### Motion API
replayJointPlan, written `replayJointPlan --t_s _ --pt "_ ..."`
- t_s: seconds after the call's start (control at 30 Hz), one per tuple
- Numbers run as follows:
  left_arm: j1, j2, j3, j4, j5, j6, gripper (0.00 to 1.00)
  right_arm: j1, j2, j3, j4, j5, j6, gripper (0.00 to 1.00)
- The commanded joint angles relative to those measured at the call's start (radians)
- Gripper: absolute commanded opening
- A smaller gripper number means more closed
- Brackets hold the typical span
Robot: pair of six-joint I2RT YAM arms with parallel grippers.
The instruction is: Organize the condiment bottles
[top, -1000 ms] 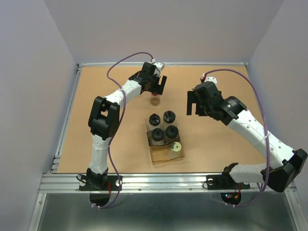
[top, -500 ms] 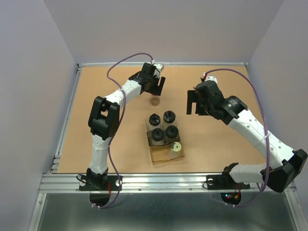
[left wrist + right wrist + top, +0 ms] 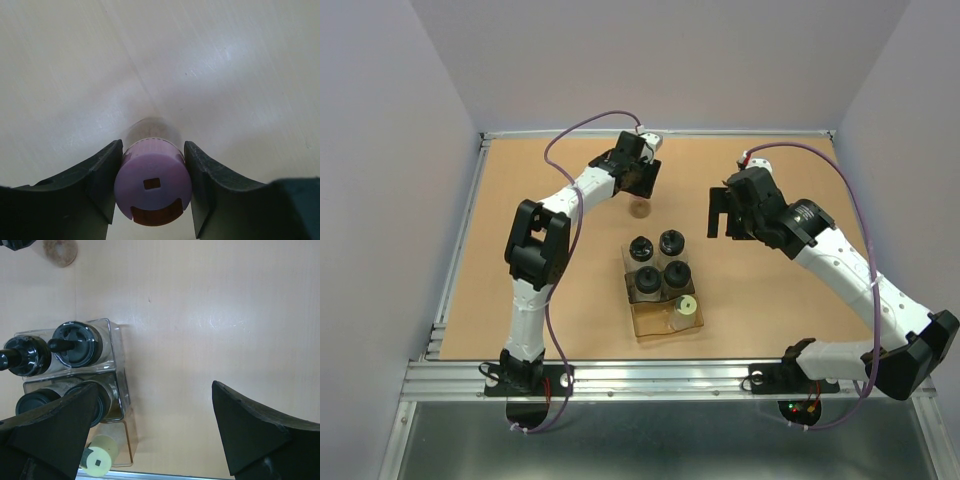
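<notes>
With the pink-capped bottle (image 3: 152, 185) upright on the bench (image 3: 240, 65) between the left jaws, narrowly parted, contact unclear, an off-centre squeeze on its round cap could tip it; right jaws gape empty.

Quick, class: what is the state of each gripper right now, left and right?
Left gripper: jaws closed on the pink-capped bottle.
Right gripper: jaws open, holding nothing.
</notes>
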State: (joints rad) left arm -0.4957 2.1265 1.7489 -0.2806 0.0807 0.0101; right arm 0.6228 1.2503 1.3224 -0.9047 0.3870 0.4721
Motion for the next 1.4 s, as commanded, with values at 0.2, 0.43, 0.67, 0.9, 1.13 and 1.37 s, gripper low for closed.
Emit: replayJointPlan --t_s 0.2,0.43,0.67,0.9,1.13,1.37 --pt "0.071 -0.247 0.006 -0.071 -0.117 -0.076 0.00 -0.009 -0.014 -0.038 0.072 0.015 0.039 1.00" --pt "0.071 -0.563 -0.263 -0.129 -0.151 -0.159 0.00 -0.049 0.049 -0.060 0.110 0.007 0.062 1.00" --pt "0.016 -0.956 -0.577 -0.213 -0.137 -0.320 0.00 -0.138 0.112 -0.080 0.213 -0.054 0.049 1.00" --pt "-0.233 -1.217 -0.715 -0.307 -0.222 -0.618 0.00 -0.164 0.118 -0.149 0.285 -0.089 0.066 1.00" --pt "-0.512 -1.255 -0.740 -0.354 -0.340 -0.838 0.00 -0.167 0.069 -0.225 0.303 -0.092 0.071 1.00" --pt "-0.710 -1.150 -0.741 -0.351 -0.435 -0.936 0.00 -0.169 -0.002 -0.275 0.303 -0.085 0.074 1.00"
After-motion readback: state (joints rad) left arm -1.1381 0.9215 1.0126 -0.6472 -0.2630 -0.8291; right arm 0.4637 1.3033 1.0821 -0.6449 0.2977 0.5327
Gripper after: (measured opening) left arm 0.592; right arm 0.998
